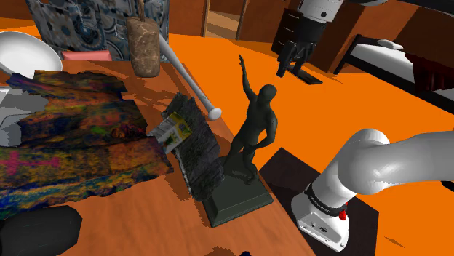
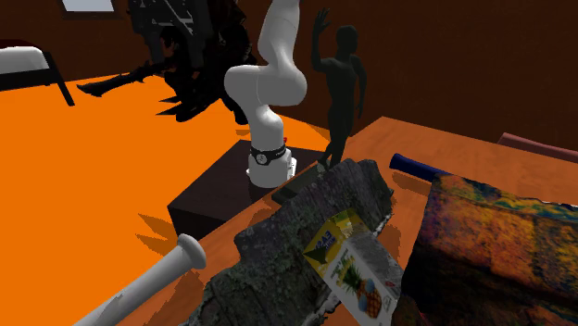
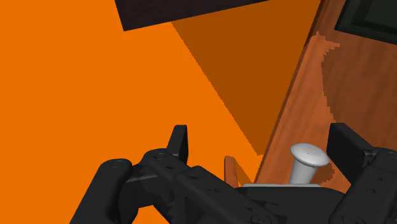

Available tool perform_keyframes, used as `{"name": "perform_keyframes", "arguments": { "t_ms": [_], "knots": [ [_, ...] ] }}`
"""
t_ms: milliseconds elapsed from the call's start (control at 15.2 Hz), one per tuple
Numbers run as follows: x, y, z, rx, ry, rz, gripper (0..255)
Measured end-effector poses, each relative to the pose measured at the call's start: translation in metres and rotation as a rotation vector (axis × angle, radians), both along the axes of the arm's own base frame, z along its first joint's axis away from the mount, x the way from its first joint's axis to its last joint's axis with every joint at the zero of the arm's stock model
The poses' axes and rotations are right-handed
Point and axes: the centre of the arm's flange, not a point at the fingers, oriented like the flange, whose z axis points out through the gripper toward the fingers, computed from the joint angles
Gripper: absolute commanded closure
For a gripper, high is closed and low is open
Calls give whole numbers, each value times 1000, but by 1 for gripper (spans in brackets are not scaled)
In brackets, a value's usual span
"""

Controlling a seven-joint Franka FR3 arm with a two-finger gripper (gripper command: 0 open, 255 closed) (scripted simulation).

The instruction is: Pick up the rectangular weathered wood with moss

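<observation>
The black gripper (image 1: 289,67) hangs high in open air above the orange floor (image 1: 342,109), its fingers apart. The long, dark grey, mossy wood block (image 1: 198,154) lies on the brown table (image 1: 145,218), just beside the dark statue (image 1: 256,124), with a yellow carton (image 1: 172,129) on it.

My claw (image 3: 261,145) is matt black. The weathered wood (image 1: 200,154) looks rough, grey and cracked, with mossy patches. The table (image 1: 145,218) is smooth and wood-brown; the statue (image 1: 256,124) is dull and dark.
</observation>
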Motion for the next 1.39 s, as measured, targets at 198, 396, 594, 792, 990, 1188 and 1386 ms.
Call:
{"name": "perform_keyframes", "arguments": {
  "t_ms": [198, 396, 594, 792, 990, 1188, 1386],
  "knots": [
    [0, 11, -10, 27, -6, -11, 0],
    [3, 30, -33, 91, -19, -37, 0],
    [5, 51, -56, 160, -33, -65, 0],
    [16, 77, -71, 229, -48, -93, 0],
    [17, 99, -91, 298, -64, -121, 0],
    [23, 124, -111, 368, -78, -150, 0],
    [31, 154, -127, 437, -92, -178, 0]
  ]
}}
